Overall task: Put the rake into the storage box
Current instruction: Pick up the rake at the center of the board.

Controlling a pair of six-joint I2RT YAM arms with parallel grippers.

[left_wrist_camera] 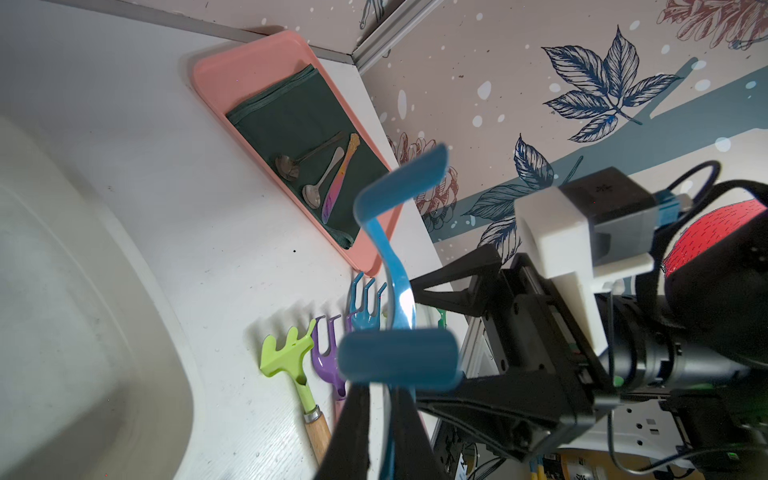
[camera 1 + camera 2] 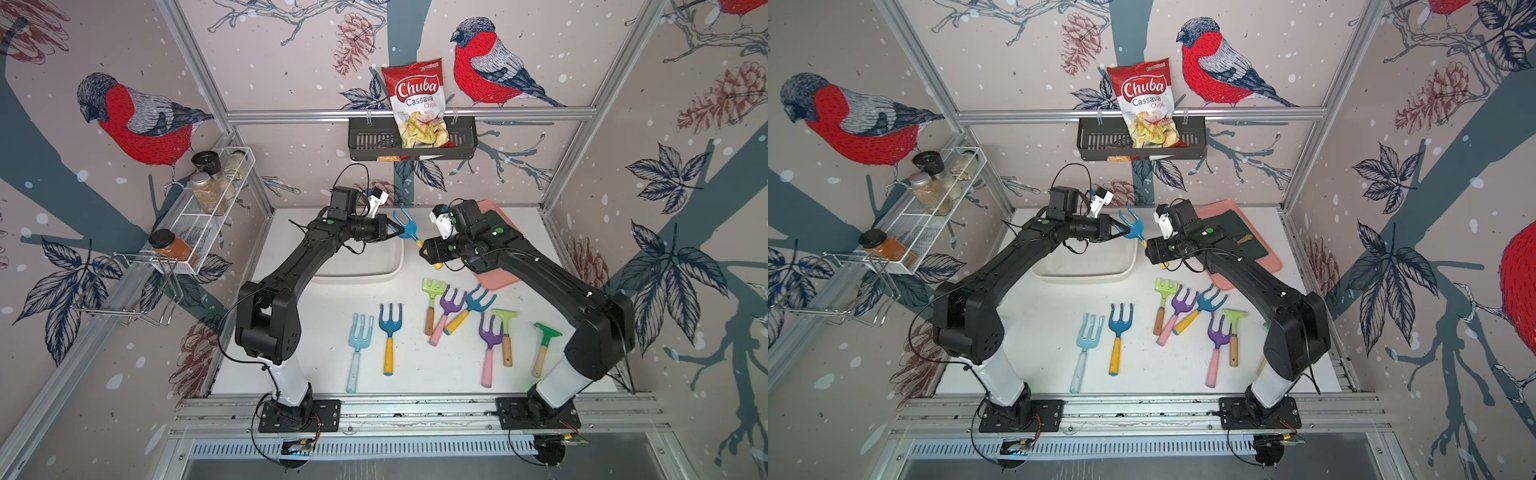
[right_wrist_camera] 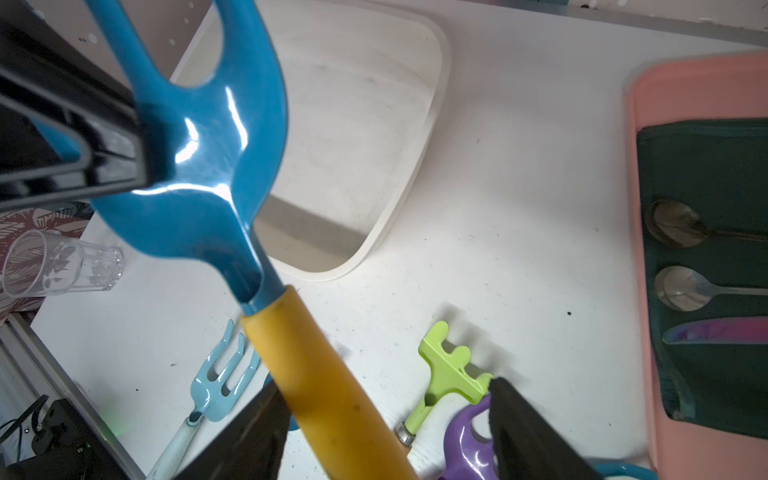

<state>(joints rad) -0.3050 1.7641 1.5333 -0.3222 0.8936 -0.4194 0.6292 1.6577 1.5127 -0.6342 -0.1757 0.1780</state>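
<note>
1. Two arms meet over the far half of the table [image 2: 299, 332]. The left arm [image 2: 291, 266] reaches across the storage box [image 2: 365, 277], and the right arm [image 2: 552, 278] comes in from the other side.
2. The storage box is a white, shallow tub with a wide rim, and nothing shows inside it. It looks long enough to take a hand tool laid lengthwise.
3. The rake [image 2: 409, 227] has a blue forked head and a yellow handle. It hangs in the air between the two grippers, just beside the box's rim on the right arm's side and not yet inside. Its tines point toward the far side of the table and its handle slants toward the right arm.
4. The left gripper [image 2: 398, 232] is clamped flat on the blue head just below the tines and carries the rake.
5. The right gripper [image 3: 384, 384] stands spread around the yellow handle. One finger is close against the handle and the other is clearly apart from it, so it has no grip.
6. The head is glossy and looks hard and stiff. It is probably slippery, and a flat pinch there could let the tool swivel.
7. The handle looks matte, round and thicker, which makes it the surer place to hold. The whole tool seems light and sturdy, so lowering it gently should be enough.
</note>
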